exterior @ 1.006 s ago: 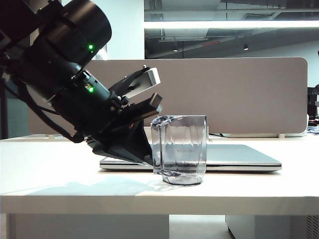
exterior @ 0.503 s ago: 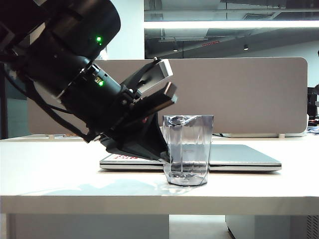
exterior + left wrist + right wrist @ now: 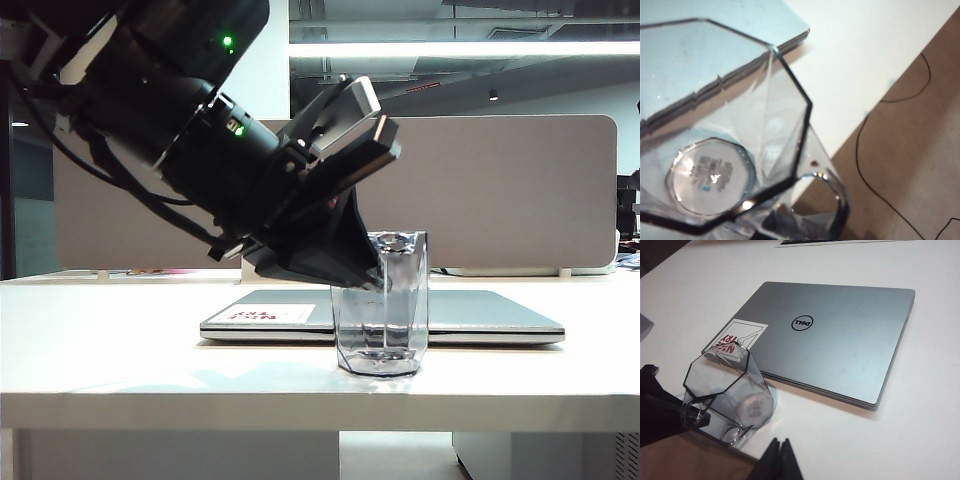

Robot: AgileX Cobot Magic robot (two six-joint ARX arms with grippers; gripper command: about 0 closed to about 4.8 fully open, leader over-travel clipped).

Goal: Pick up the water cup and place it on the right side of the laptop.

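Note:
The water cup (image 3: 385,310), clear grey-blue with faceted walls, stands upright in front of the closed silver laptop (image 3: 490,312), near the table's front edge. My left gripper (image 3: 370,278) reaches down from the left and is shut on the water cup at its rim and handle side. The left wrist view looks down into the water cup (image 3: 785,130), with its handle loop (image 3: 832,200) close to the camera and the laptop (image 3: 700,45) behind. In the right wrist view the water cup (image 3: 727,385) sits by the laptop (image 3: 830,335) corner bearing a white and red sticker (image 3: 737,337). My right gripper (image 3: 780,447) is shut and empty, near the table edge.
A grey partition (image 3: 500,190) runs behind the table. The table's front edge (image 3: 320,400) lies just before the cup. Brown floor with a black cable (image 3: 875,150) shows below the edge. White tabletop (image 3: 920,430) lies beyond the laptop's far side.
My left gripper has moved to the right along the laptop's front, shifting the cup only slightly. The cup stayed upright, and the laptop's sticker has come into view.

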